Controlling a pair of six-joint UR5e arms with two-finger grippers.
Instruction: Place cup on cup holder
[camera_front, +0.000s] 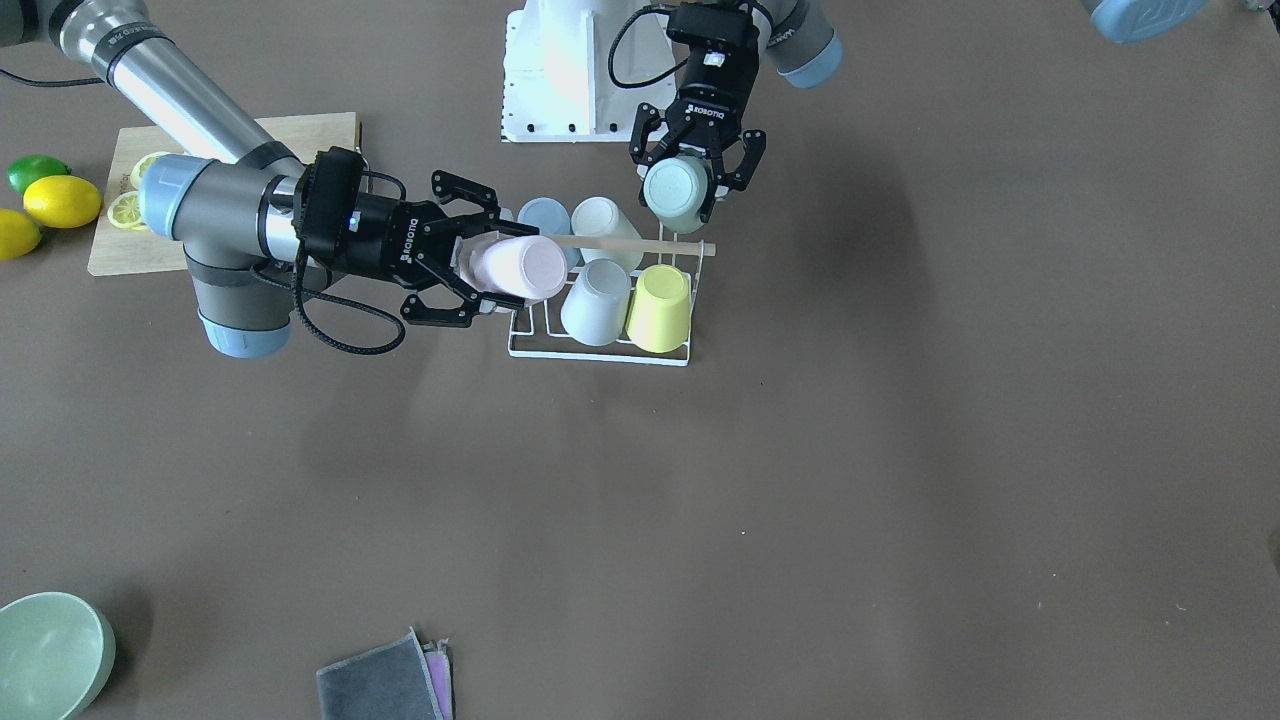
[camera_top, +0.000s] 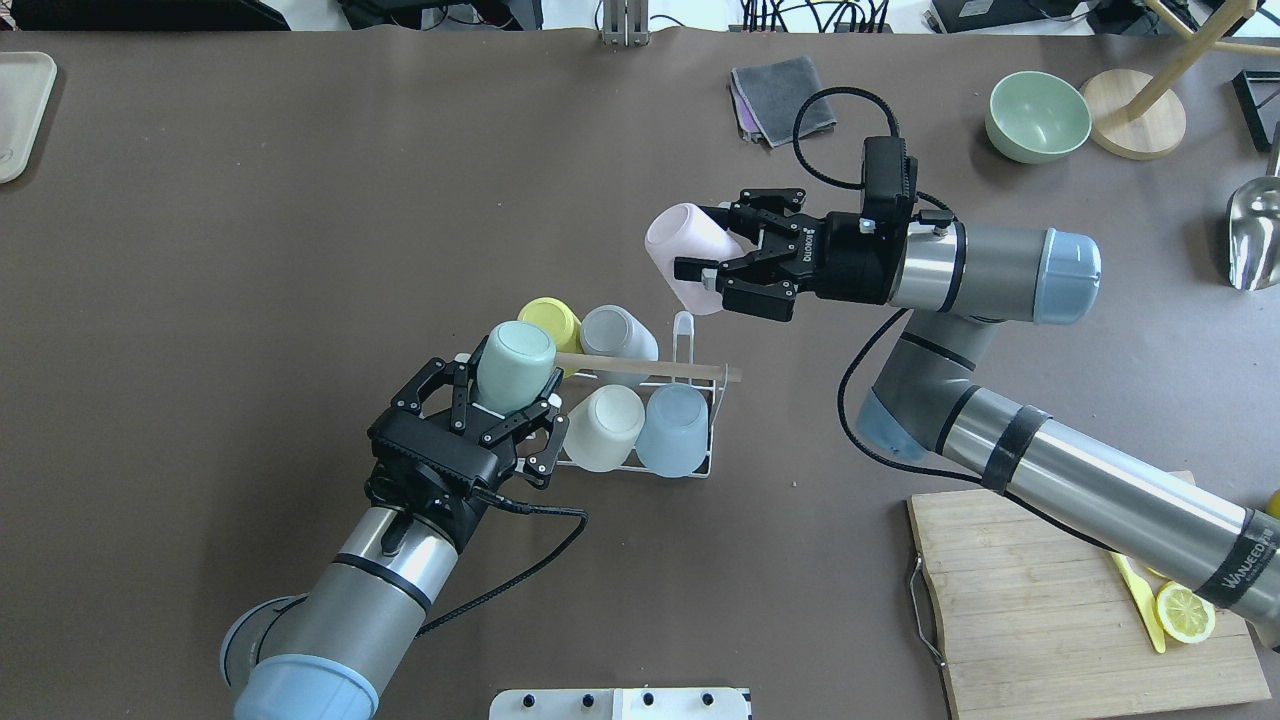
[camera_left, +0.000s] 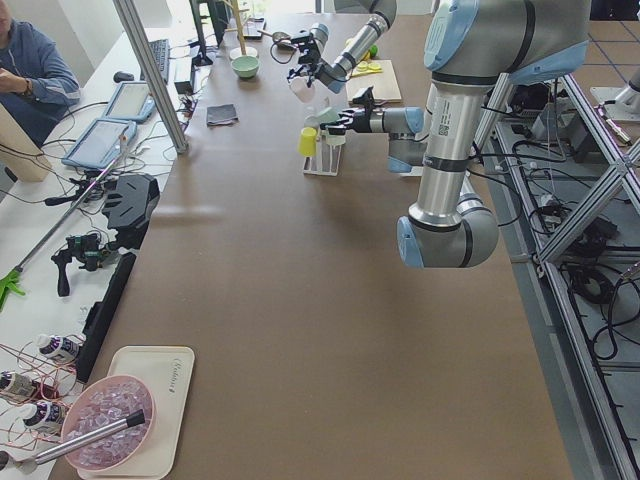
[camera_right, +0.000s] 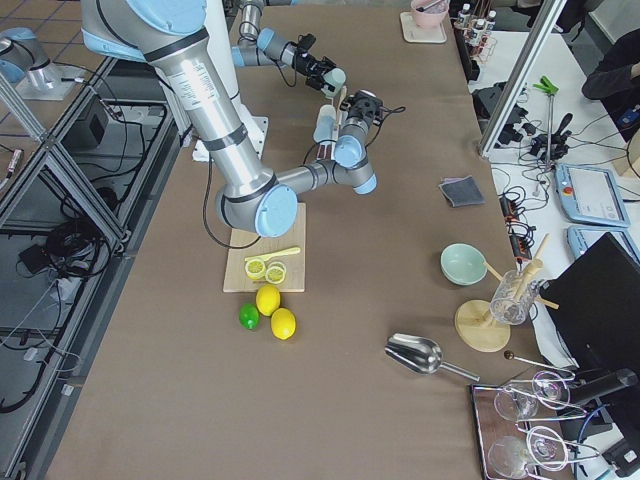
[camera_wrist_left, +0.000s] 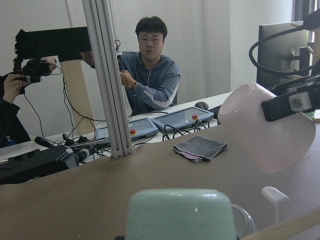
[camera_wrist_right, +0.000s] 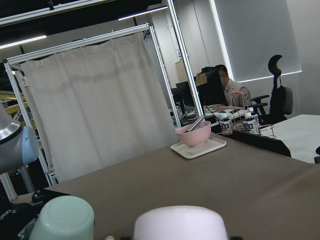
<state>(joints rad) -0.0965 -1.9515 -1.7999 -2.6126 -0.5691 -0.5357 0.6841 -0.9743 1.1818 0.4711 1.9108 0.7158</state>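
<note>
The cup holder (camera_top: 712, 432) is a white wire rack with a wooden rod (camera_top: 650, 369) across its top; it also shows in the front view (camera_front: 600, 350). Yellow (camera_top: 548, 320), grey (camera_top: 617, 332), white (camera_top: 605, 425) and blue (camera_top: 672, 428) cups sit upside down on it. My left gripper (camera_top: 508, 388) is shut on a mint green cup (camera_top: 515, 365) at the rack's left end, bottom up; I cannot tell whether it rests on a prong. My right gripper (camera_top: 715, 250) is shut on a pink cup (camera_top: 685, 250), held tilted in the air above a free prong (camera_wrist_left: 275, 197).
A wooden cutting board (camera_top: 1040, 610) with lemon slices lies at the near right. A green bowl (camera_top: 1037, 115) and a folded grey cloth (camera_top: 780, 95) lie at the far side. Lemons and a lime (camera_front: 60, 200) lie beside the board. The robot base (camera_front: 570, 70) is on the near side of the rack.
</note>
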